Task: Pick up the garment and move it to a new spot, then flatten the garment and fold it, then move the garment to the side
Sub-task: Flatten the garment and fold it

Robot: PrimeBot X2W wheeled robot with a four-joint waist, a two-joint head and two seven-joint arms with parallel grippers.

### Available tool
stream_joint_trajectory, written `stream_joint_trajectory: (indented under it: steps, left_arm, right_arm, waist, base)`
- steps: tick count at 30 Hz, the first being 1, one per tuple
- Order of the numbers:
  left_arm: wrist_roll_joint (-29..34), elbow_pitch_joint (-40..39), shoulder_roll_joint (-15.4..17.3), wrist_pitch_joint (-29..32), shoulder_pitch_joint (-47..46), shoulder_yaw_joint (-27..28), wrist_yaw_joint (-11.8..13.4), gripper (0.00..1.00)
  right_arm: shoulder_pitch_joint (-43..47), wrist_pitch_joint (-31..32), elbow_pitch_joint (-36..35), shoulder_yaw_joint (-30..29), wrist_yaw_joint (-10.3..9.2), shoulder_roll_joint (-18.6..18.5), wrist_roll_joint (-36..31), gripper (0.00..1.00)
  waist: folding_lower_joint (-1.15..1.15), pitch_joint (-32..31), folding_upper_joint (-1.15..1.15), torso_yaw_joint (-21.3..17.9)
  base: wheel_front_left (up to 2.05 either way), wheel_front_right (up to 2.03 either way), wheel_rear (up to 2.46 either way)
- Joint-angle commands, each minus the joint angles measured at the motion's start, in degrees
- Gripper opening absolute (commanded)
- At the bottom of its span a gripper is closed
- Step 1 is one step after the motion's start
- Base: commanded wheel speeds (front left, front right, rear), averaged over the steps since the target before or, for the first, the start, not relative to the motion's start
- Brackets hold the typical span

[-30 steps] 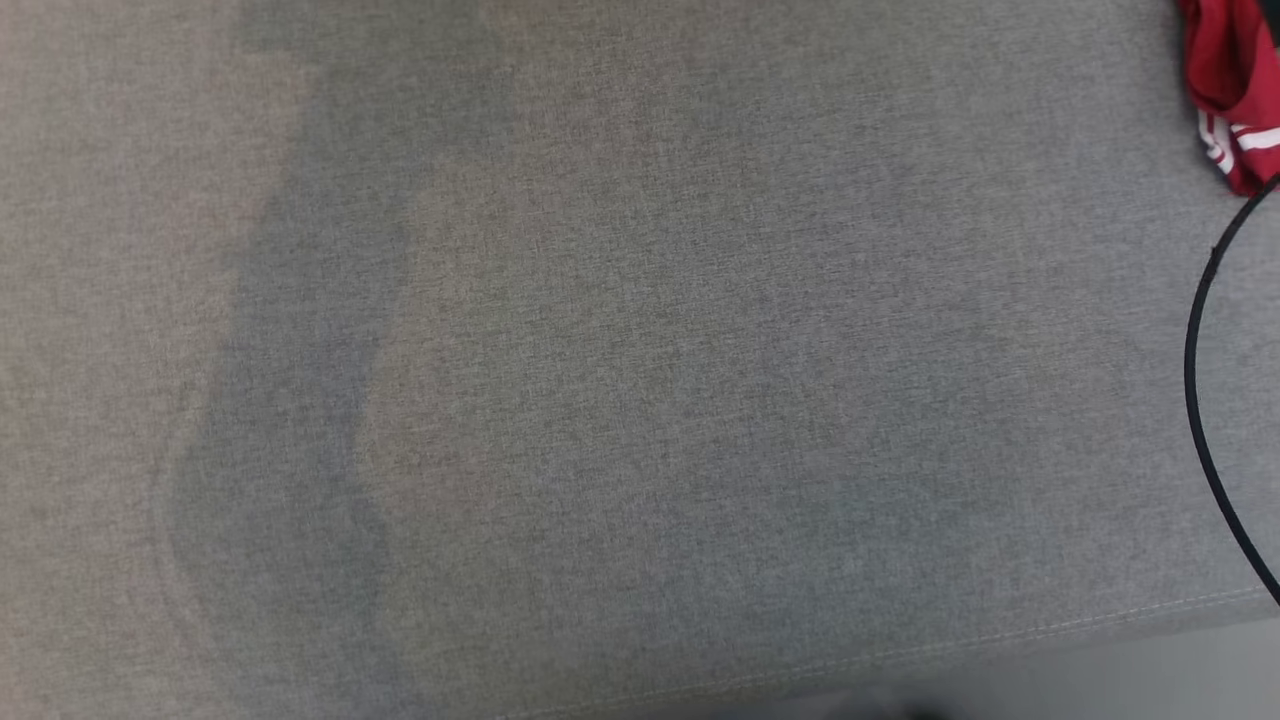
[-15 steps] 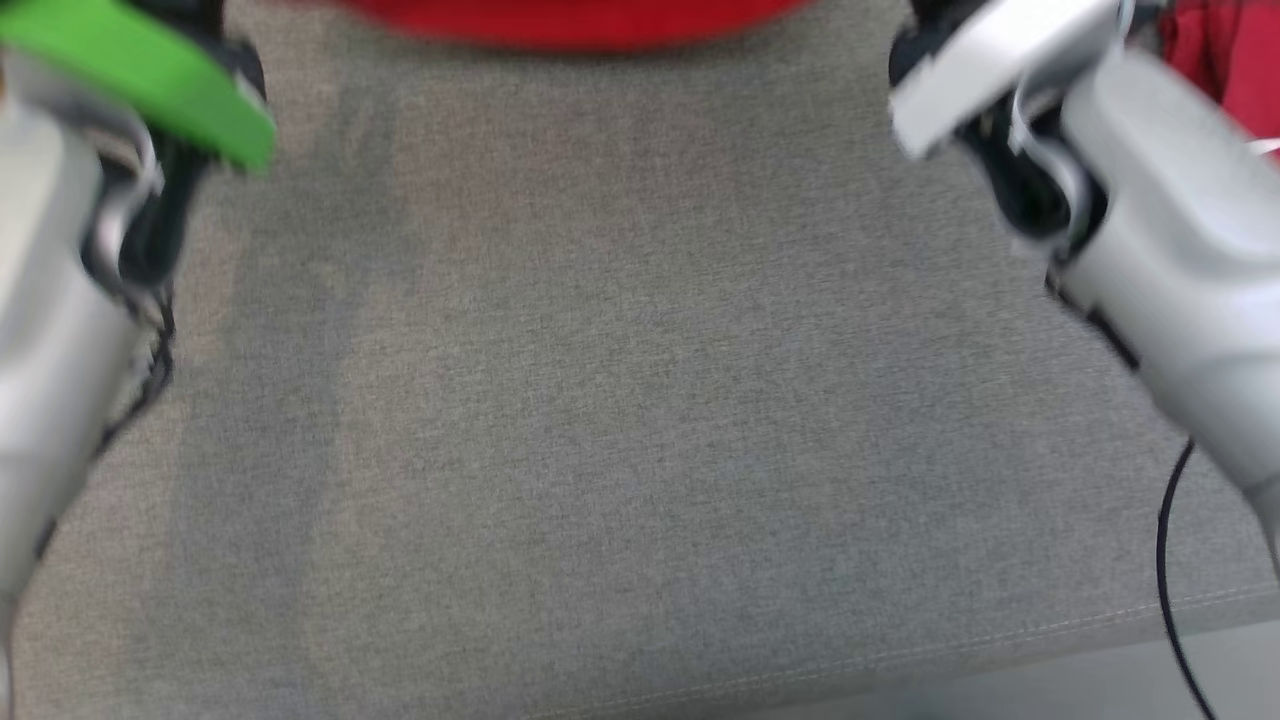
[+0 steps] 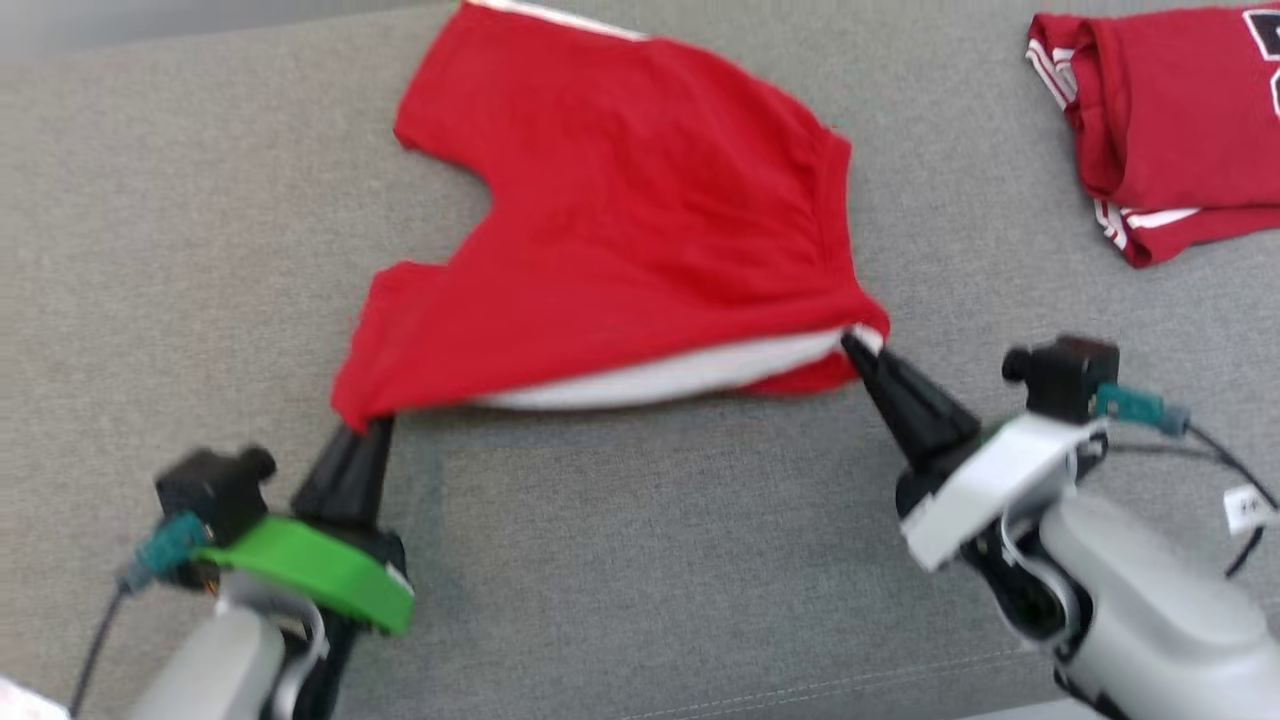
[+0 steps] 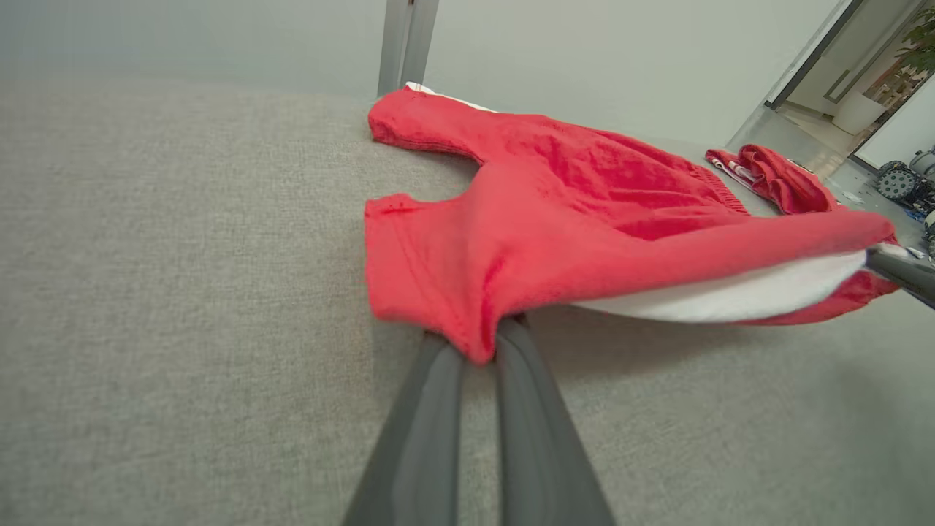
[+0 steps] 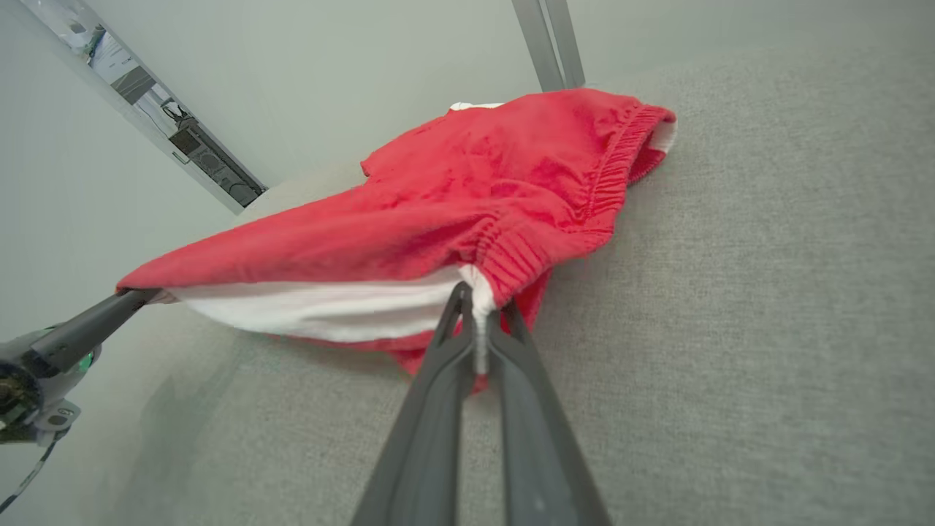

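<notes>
Your left gripper (image 3: 368, 428) and right gripper (image 3: 852, 345) are both clamped on the red shorts (image 3: 620, 220), near edge raised taut between them; shorts lie left of the folded red garment (image 3: 1170, 120)

Nothing here is clear enough to read.
A black printed mark (image 3: 1268, 30) sits on the folded red garment (image 3: 1170, 110) at the far right, cut off by the frame's edge. The small white tag (image 3: 1245, 507) lower down is too blurred to read.
</notes>
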Motion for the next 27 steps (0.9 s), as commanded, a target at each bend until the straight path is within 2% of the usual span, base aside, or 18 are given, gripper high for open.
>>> stream_joint_trajectory:
  steps: [1,8,16,22,27]
  left_arm:
    - [0.81,-0.26,-0.46,-0.15,2.56,0.35,-0.05,0.0]
    - [3.15,-1.14,-1.71,-0.16,11.93,0.88,-0.02,0.0]
    - [4.5,-4.45,-0.15,-0.02,14.96,1.34,0.68,0.0]
    - [6.19,-4.82,1.52,2.35,9.71,0.36,-0.76,0.0]
    - [9.01,-4.33,4.08,7.0,-0.13,-0.89,-3.03,0.0]
  right_arm:
    - [2.84,-0.14,-0.86,-0.45,-0.06,-0.55,-0.83,0.0]
    - [15.42,-0.13,-5.77,-2.95,-0.06,-1.41,-2.77,0.0]
    - [24.68,-0.14,-11.03,-5.68,-0.06,-2.48,-5.06,0.0]
    - [23.05,0.22,-11.48,-7.29,-0.06,-0.68,-7.01,0.0]
    - [18.28,0.32,-10.88,-10.11,-0.06,0.9,-8.36,0.0]
  waist:
    - [0.0,-3.3,0.0,1.32]
    - [0.0,-6.01,0.0,1.63]
    - [0.0,-6.68,0.0,1.49]
    - [0.0,-5.59,0.0,0.17]
    - [0.0,-2.2,0.0,-1.65]
  base:
    - [0.0,0.0,0.0]
    - [0.0,0.0,0.0]
    - [0.0,0.0,0.0]
    - [0.0,0.0,0.0]
    - [0.0,0.0,0.0]
